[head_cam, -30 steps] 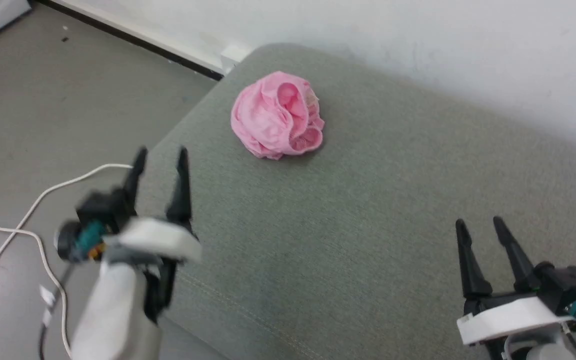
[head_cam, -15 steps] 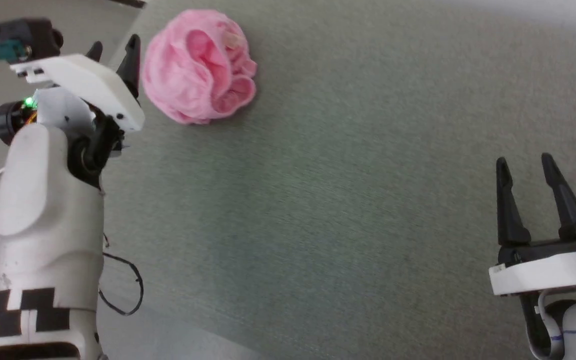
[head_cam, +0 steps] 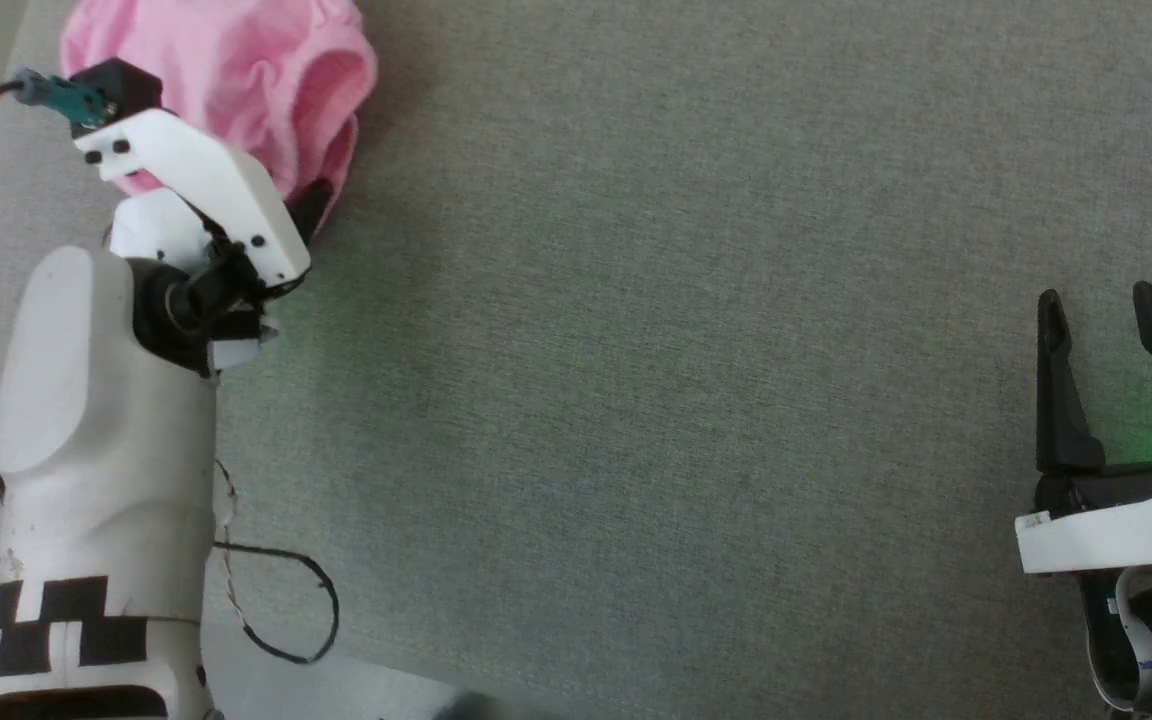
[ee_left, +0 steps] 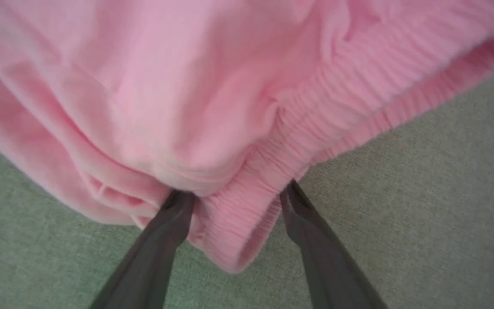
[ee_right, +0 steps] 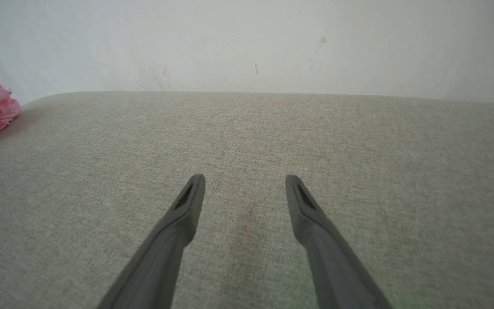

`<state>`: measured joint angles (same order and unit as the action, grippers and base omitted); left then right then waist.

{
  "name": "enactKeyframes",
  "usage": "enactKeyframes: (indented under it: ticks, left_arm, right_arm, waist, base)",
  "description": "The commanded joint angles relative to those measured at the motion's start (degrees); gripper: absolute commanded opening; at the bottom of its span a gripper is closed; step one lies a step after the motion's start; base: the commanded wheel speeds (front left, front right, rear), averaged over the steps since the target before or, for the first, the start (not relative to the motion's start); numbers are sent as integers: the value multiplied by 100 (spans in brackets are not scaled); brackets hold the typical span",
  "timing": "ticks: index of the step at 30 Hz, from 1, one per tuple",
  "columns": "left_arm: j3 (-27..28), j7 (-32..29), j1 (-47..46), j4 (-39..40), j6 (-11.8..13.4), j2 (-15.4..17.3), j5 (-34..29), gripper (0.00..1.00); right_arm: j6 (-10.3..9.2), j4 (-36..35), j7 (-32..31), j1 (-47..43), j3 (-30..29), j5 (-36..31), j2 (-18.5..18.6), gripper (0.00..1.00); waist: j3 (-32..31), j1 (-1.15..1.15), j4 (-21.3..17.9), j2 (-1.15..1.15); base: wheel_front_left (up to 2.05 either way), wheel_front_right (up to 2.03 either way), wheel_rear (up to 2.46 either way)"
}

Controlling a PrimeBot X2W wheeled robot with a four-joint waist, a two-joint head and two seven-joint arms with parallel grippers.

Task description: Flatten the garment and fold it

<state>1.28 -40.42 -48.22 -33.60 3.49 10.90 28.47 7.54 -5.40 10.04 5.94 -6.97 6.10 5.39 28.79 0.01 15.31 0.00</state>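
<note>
Item one, far left of the head view: my pale left forearm (head_cam: pixel 96 420), upright, marked with black blocks near its base, a thin black cable (head_cam: pixel 286 620) looping loose beside it. Item two: my left gripper (ee_left: pixel 236 193), reaching into the lower edge of the garment (head_cam: pixel 236 60). In the left wrist view my two dark fingers (ee_left: pixel 161 240) stand apart, not pressed together, with a bulging fold of the ribbed elastic waistband (ee_left: pixel 358 77) lying between them; each tip touches pink cloth. Item three: the garment itself, light pink, thin and soft, bunched in a rumpled heap at the upper left corner of the head view, partly hidden behind my white wrist housing (head_cam: pixel 206 185). It rests on the cushion, not lifted. Item four: the cushion (head_cam: pixel 686 350), grey-green woven upholstery, flat, spreading across the middle and right. Item five, far right: my right gripper (head_cam: pixel 1098 300), low over the cushion and well apart from the garment, fingers spread with bare upholstery showing between them, holding nothing. Its wrist view places the pink heap at the far left edge and a pale scuffed wall (ee_right: pixel 247 43) behind the cushion's back edge.
</note>
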Motion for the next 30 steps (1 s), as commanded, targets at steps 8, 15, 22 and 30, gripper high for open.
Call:
enactKeyframes:
  ticks: [8, 15, 22, 30]
  left_arm:
    - [-362, 175, 378, 477, 46, 205, -433, 0]
    - [-677, 1348, 197, 925, -204, 757, -1122, 0]
    - [-1182, 2608, -467, 1408, -769, 1061, -1611, 0]
    - [-2113, 3056, -1104, 1656, -1072, 813, -1436, 0]
  right_arm:
    - [-5, 72, 15, 146, 43, 92, -26, 100]
    - [-5, 438, 145, 141, 172, 162, -138, 100]
    - [-5, 933, 310, 29, 218, 266, -236, 100]
    - [-5, 1474, 450, -88, 301, 691, -249, 100]
  waist:
    - [39, -1, -120, 0]
    - [-525, -1, -127, 0]
    - [-1354, -1, -238, 0]
    - [-2026, -1, -632, 0]
  base:
    - [0, 0, 0]
    - [0, 0, 0]
    - [0, 0, 0]
    - [0, 0, 0]
